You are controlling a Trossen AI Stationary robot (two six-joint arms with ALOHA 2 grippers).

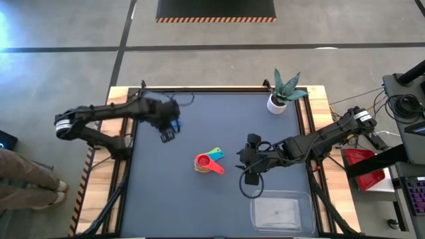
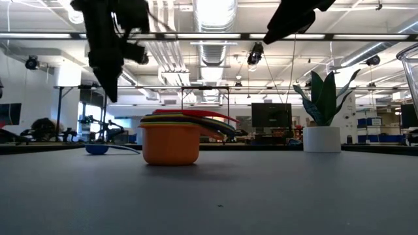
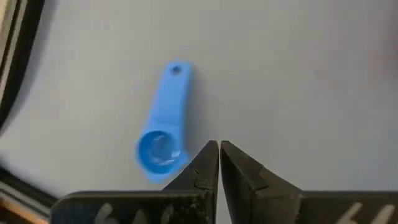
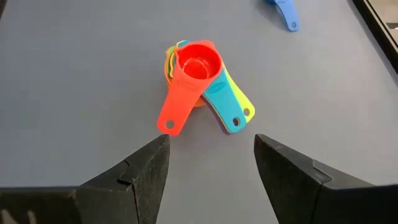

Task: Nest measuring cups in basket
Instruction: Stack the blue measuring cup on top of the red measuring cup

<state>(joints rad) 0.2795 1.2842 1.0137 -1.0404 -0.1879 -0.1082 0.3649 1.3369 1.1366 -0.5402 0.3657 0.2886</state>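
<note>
Blue measuring cup (image 3: 163, 130) flat on tabletop (image 1: 199, 126), just beside left gripper (image 3: 219, 163), fingers pinched together on nothing, handle pointing away. Right gripper (image 4: 211, 158), spread apart, facing nested stack (image 4: 199, 81), outside basket (image 1: 279, 211).

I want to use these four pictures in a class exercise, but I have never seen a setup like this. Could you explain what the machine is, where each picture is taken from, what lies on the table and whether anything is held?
Two dark robot arms work at a table. One picture looks straight down, one looks level across the tabletop, and two come from cameras on the arms' wrists.

On the table sits a stack of nested measuring cups, red on top. A blue cup lies apart, near the left gripper, which is shut and empty above it. The right gripper is open, facing the stack and holding nothing. A clear basket and a white plant pot stand nearby.
</note>
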